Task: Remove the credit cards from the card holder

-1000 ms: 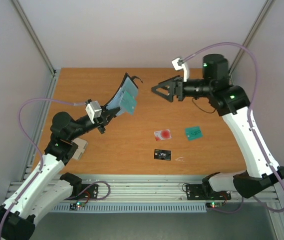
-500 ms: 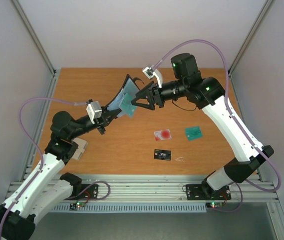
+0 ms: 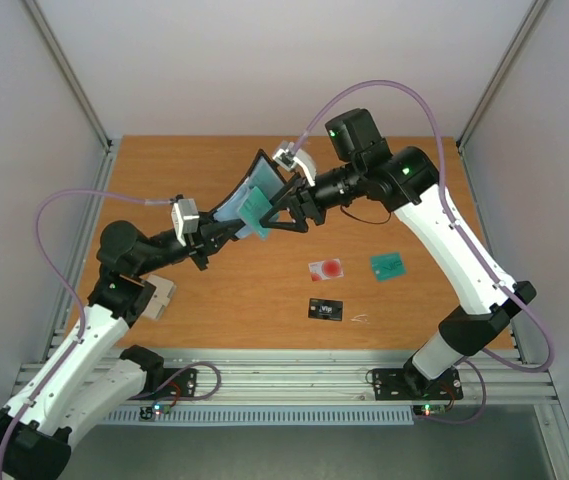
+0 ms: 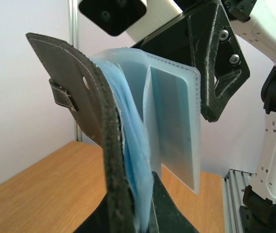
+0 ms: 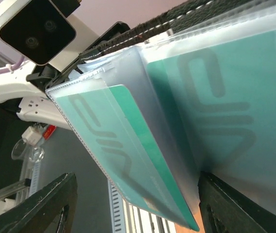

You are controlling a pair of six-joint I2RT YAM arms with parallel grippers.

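The card holder (image 3: 247,195) was up in the air, off the table (image 3: 164,170), and flipped wide open. Its black cover curved back and the pale blue see-through sleeves were fanned out. At least two teal-green cards (image 5: 123,141) sat in the sleeves. Three loose ones lay flat on the wood: the whitish card (image 3: 326,268) with the red spot, a teal card (image 3: 389,265) to its right, and the black card (image 3: 326,310) nearer the front edge, none touching.

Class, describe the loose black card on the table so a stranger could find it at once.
On the wooden table, look toward the near edge, where three loose cards lie. The black card is nearest that edge, close to the whitish red-spotted card and left of the teal card. It alone is dark, with small white print.
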